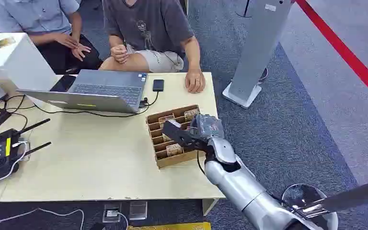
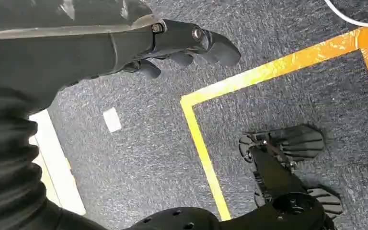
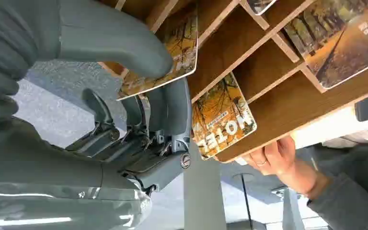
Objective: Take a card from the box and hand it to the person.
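The right robot hand (image 3: 139,91), closest to the lens in the right wrist view, pinches a card (image 3: 165,55) between its thick grey thumb and darker fingers. The card carries an autumn-tree picture; it stands on edge in a slot at the near-right corner of the box (image 1: 175,135), its flat face lying along the slot's divider. In the neighbouring slot leans another card (image 3: 223,124) printed "HOTEL". The wooden box sits on the desk (image 1: 91,163), its dividers running across it, with more cards in the far slots. Beyond it lie a laptop (image 1: 100,90) and a phone (image 1: 158,85). A person's hand (image 1: 195,81) rests on the desk's far edge. The left robot hand (image 2: 182,43) hangs over carpet, fingers loosely curled around nothing.
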Controlling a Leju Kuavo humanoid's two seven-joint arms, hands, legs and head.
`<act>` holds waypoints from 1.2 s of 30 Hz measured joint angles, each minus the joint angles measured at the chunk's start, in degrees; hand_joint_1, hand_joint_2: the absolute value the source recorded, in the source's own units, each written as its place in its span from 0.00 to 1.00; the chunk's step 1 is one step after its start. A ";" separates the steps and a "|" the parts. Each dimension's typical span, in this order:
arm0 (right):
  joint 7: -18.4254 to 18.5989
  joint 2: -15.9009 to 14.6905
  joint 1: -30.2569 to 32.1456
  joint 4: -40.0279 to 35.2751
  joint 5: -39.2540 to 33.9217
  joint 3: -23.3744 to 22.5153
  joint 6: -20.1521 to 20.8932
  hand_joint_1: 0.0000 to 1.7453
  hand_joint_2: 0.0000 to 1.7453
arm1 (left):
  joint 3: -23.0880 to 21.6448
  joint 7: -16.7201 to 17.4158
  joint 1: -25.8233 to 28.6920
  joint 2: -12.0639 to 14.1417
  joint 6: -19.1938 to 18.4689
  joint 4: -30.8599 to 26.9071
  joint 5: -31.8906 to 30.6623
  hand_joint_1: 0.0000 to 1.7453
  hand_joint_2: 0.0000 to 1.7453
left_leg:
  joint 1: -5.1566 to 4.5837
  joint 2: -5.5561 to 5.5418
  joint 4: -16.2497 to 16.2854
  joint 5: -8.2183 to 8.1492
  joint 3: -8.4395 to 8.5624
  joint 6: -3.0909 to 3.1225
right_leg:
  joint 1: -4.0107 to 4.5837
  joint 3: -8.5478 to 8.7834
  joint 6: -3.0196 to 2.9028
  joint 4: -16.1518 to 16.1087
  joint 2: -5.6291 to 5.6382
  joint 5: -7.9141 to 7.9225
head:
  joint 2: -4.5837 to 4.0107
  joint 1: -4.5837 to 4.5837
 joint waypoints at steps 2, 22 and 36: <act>-0.07 0.00 0.00 0.00 -0.04 0.04 0.02 0.73 1.00 | 0.00 0.00 -0.01 0.00 -0.13 0.00 0.00 0.00 1.00 | 0.00 0.00 0.00 0.00 0.01 0.00 | 0.00 0.00 0.00 0.00 0.00 0.00 | 0.00 0.00; -9.12 -0.02 -0.07 -1.07 1.92 0.96 -0.98 0.73 1.00 | 0.00 -0.26 -0.12 0.02 0.00 0.00 -0.20 0.00 1.00 | 0.00 0.00 0.00 0.01 0.00 -0.01 | 0.00 0.00 0.00 0.00 0.01 0.00 | 0.00 0.02; -17.12 -0.63 -3.97 -9.01 6.45 1.84 -1.42 0.73 1.00 | 0.00 -0.85 -0.16 0.02 -0.13 0.00 0.33 0.00 1.00 | 0.00 0.01 0.00 0.01 0.00 -0.01 | 0.00 0.00 0.00 0.01 0.01 0.01 | 0.00 0.02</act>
